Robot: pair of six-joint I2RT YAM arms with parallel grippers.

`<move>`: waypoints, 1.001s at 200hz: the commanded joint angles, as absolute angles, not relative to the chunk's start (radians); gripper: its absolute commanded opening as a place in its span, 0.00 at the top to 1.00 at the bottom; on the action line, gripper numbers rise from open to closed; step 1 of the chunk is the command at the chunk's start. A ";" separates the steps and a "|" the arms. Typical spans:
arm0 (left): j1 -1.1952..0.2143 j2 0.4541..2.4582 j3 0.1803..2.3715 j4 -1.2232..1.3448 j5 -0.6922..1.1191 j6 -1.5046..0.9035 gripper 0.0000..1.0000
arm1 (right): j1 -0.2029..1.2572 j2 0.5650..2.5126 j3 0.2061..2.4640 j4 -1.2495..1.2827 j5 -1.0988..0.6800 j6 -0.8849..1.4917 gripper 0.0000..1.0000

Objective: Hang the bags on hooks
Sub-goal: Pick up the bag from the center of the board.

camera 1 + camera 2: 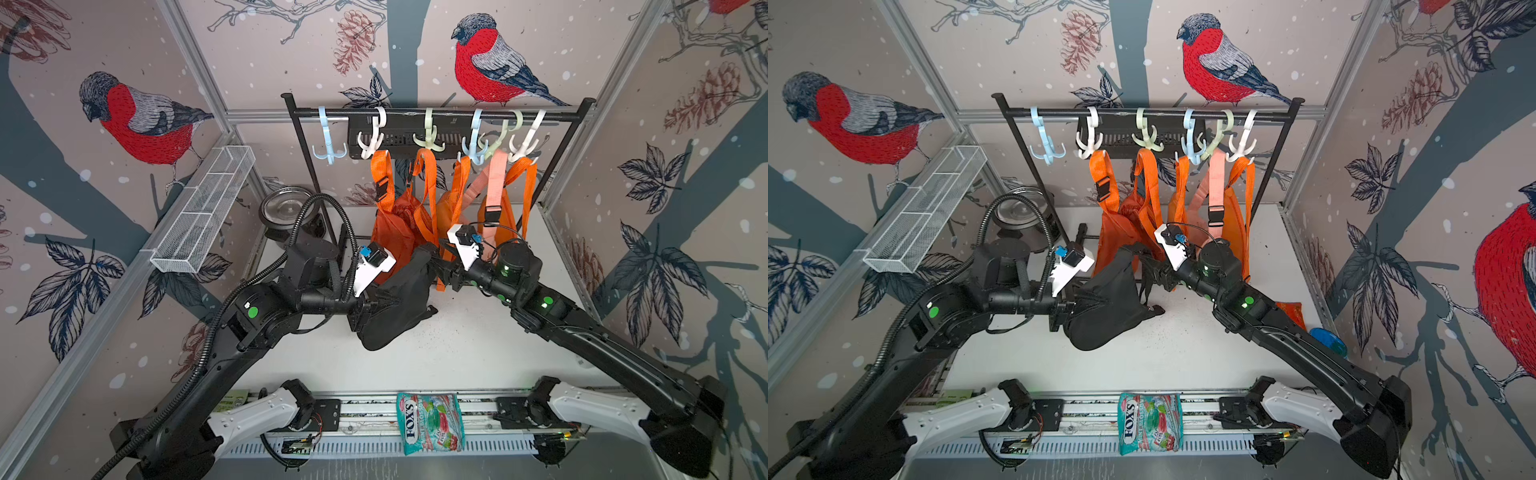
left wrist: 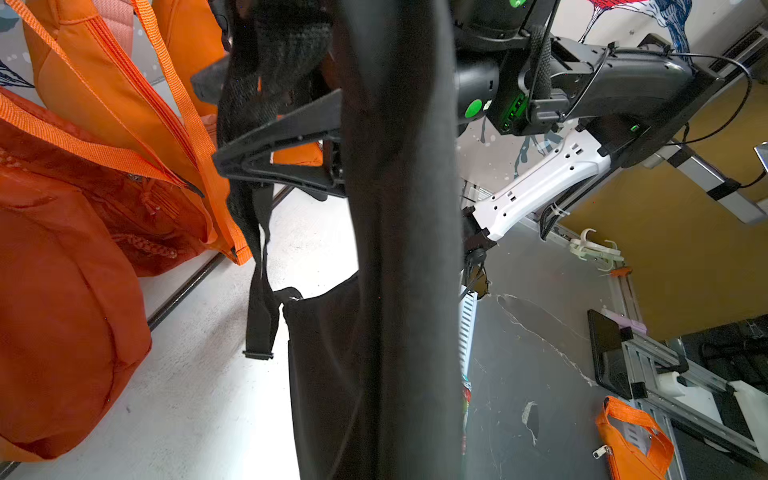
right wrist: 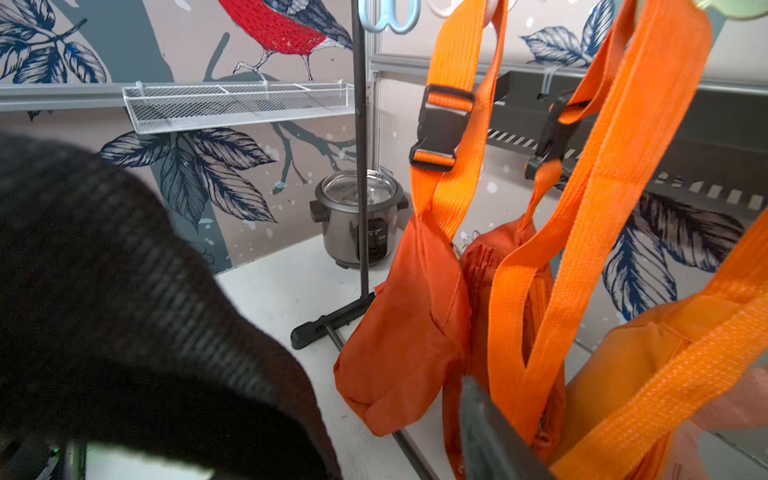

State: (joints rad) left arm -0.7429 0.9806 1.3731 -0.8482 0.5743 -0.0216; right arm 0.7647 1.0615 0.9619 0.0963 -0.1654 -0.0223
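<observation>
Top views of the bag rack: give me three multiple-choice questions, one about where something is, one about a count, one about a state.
1. Where does the sweets packet lie?
A) in the wire basket
B) on the front rail
C) beside the rice cooker

2. How many hooks hang on the rack bar?
A) four
B) six
C) eight

3. What state is the black bag in?
A) hung on a hook
B) lying untouched on the table
C) gripped by the left gripper, not on any hook

Answers:
1 B: in both top views the packet lies across the rail at the near edge.
2 B: six hooks show along the bar, and the light blue end one is empty.
3 C: the bag bunches at the left gripper, well below the hooks.
</observation>
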 commanded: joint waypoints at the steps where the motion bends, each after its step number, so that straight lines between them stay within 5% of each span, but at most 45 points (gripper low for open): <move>1: -0.742 0.964 1.353 -0.808 0.608 -0.017 1.00 | 0.747 1.066 0.979 0.161 -0.177 -0.002 0.28; 24: -0.742 0.950 1.336 -0.799 0.612 -0.017 1.00 | 0.729 1.090 1.009 0.140 -0.253 -0.026 0.17; 71: -0.743 0.940 1.349 -0.823 0.610 -0.005 1.00 | 0.666 1.138 1.055 0.123 -0.445 -0.049 0.17; 93: -0.743 0.937 1.349 -0.828 0.608 -0.002 1.00 | 0.660 1.159 1.073 0.120 -0.505 -0.052 0.31; 127: -0.742 0.923 1.340 -0.830 0.559 -0.002 1.00 | 0.656 1.157 1.070 0.127 -0.511 -0.040 0.71; 160: -0.742 0.897 1.328 -0.821 0.444 -0.030 1.00 | 0.652 1.131 1.055 0.156 -0.451 -0.017 0.83; 200: -0.714 0.894 1.316 -0.833 0.081 -0.101 1.00 | 0.659 1.149 1.119 0.155 -0.339 0.011 0.94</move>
State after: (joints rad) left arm -0.7376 0.8948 1.3209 -0.8421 0.3378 -0.0551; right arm 0.6529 1.1397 1.0801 0.1139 -0.4091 -0.0193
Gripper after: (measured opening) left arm 0.080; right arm 0.079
